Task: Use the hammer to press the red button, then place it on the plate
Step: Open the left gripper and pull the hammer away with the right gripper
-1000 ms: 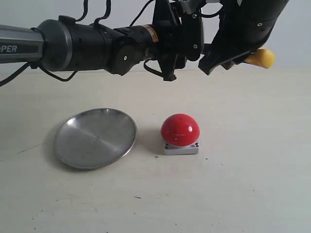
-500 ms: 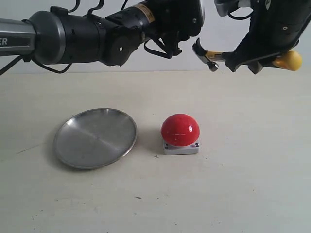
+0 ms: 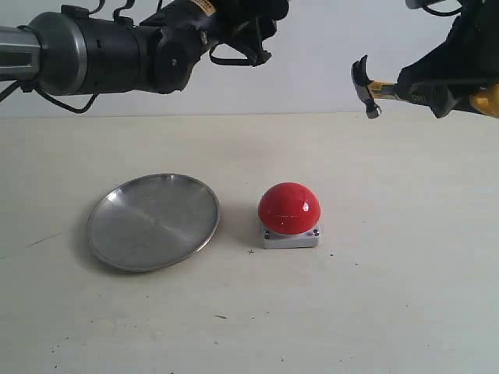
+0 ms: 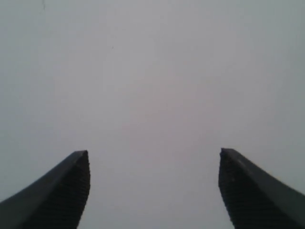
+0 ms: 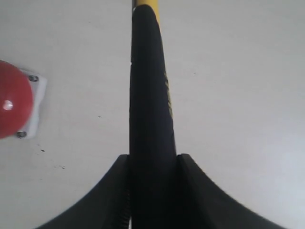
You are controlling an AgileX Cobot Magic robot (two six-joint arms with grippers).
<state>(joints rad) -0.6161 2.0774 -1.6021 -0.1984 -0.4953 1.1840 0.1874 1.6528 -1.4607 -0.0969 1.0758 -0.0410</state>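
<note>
Beige table [image 3: 390, 304], hammer [image 3: 364, 82] in R gripper [image 5: 153, 162], high, right of btn [image 3: 288, 206]

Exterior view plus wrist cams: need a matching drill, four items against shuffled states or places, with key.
Items:
1. hammer
2. red button
3. plate
4. left claw

States or places:
A. open, holding nothing
B. held up in the air by the right claw
C. glossy dome, nothing touching it
D. silver, empty, left of the button in the exterior view

Pairs: 1-B, 2-C, 3-D, 4-A

L arm [image 3: 101, 51]: blk joints, grey tube, blk cables, yel label | R arm [image 3: 460, 54]: blk | L fingers [image 4: 57, 200]: dark, ribbed
</note>
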